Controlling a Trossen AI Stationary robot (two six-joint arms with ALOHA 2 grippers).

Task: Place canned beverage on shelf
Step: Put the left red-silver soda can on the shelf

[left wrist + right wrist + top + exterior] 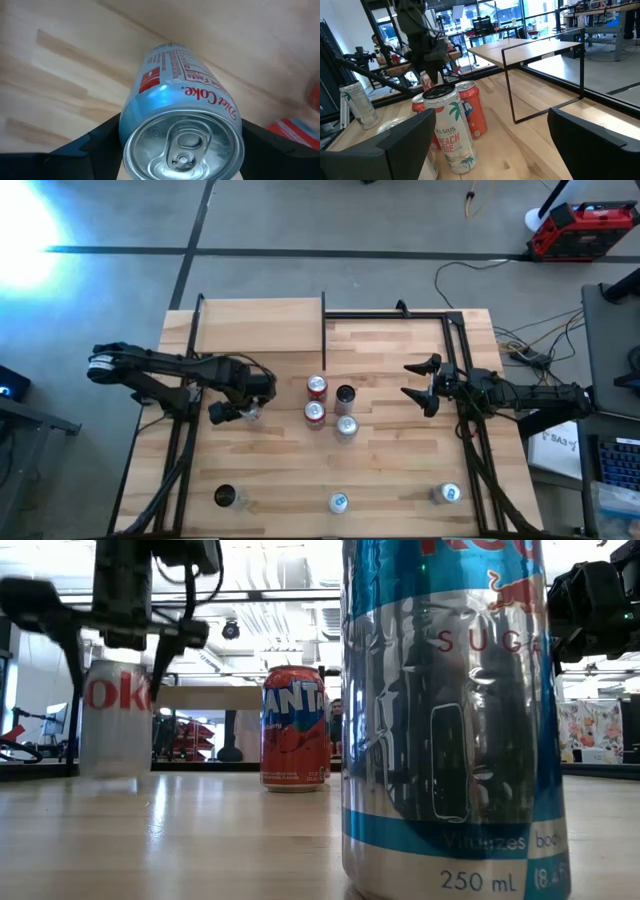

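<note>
Lift step: left gripper [182, 150] jaws closed around the Diet Coke can [182, 112]; now lifting it for the shelf [260, 325]. Right gripper [418, 385] waits, jaws apart.

My left end effector [232, 412] sits over the left half of the table [400, 470], with the Diet Coke can [182, 125] between its fingers. The shelf [260, 325] stands beyond it at the far left corner. To its right, toward my right end effector [420, 385], I see a cluster of four cans [330, 408] mid-table. Three more cans line the near edge: one [225, 497] nearer than the left end effector, one [338, 502] central, one [447, 494] nearer than the right end effector, which hangs over the table's right side.
</note>
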